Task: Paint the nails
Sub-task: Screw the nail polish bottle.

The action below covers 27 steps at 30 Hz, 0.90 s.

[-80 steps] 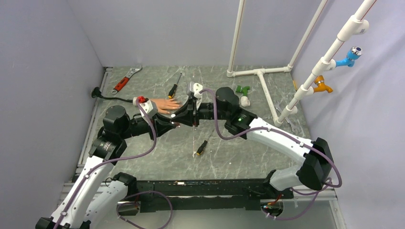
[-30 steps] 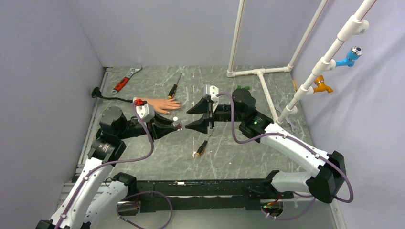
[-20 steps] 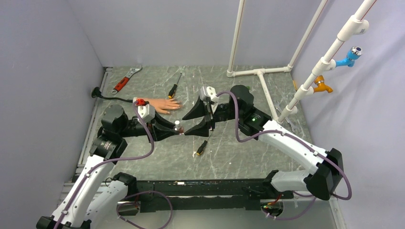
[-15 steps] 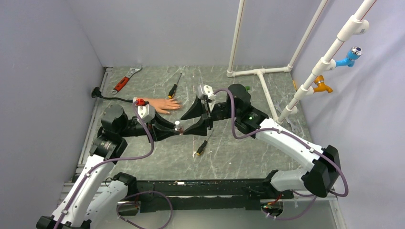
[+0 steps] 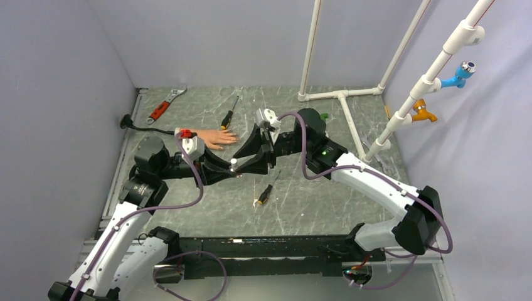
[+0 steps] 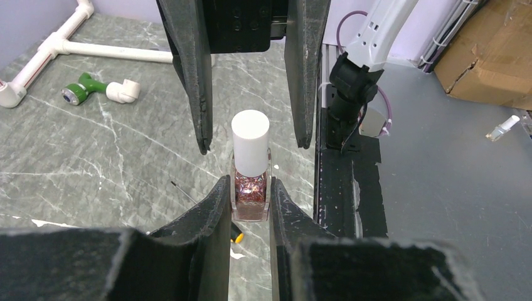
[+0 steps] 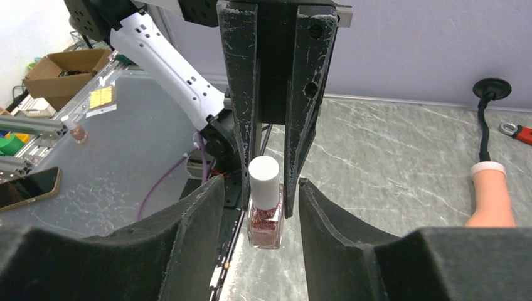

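Closer now, the right gripper [image 5: 236, 158] has moved in on the left gripper [image 6: 250, 188], and its fingers [image 7: 194, 232] stand around the cap [image 7: 263, 182].
Closed on a bottle [image 6: 251, 195] of red glitter polish, the left gripper holds it upright. The right gripper is about half open, with one finger on each side of the white cap, not touching it. The mannequin hand [image 5: 216, 138] lies flat beyond the left gripper, apart from both grippers. Its nails [image 5: 233, 135] are too small to see clearly.

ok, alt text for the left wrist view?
The left gripper holds a white-capped bottle of glittery red polish upright, jaws shut on its glass body. The right gripper faces it, jaws open either side of the cap, not touching.
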Tool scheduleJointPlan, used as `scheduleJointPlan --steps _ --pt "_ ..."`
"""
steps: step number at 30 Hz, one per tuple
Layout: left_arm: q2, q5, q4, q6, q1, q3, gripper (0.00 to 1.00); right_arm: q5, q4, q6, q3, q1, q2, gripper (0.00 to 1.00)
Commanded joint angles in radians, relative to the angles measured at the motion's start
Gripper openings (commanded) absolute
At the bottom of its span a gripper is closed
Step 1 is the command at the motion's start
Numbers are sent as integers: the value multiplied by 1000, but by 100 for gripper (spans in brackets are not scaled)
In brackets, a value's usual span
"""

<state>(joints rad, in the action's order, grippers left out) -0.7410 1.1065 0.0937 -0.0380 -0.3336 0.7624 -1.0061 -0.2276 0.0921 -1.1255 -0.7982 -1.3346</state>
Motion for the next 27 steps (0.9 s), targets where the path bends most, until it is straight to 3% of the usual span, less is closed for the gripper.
scheduleJointPlan --steps 1,8,14,27 --pt "0 23 -23 13 -5 20 0 -32 -59 6 -48 -15 -7 47" --pt "-3 15 -24 12 -5 19 0 -18 -49 -5 -57 -29 -16 38" --pt "-1 -4 -20 14 -5 21 0 11 -5 -30 -66 -36 -21 19" --pt "14 -85 -25 -13 -5 17 0 107 36 -81 -40 -47 -11 8"
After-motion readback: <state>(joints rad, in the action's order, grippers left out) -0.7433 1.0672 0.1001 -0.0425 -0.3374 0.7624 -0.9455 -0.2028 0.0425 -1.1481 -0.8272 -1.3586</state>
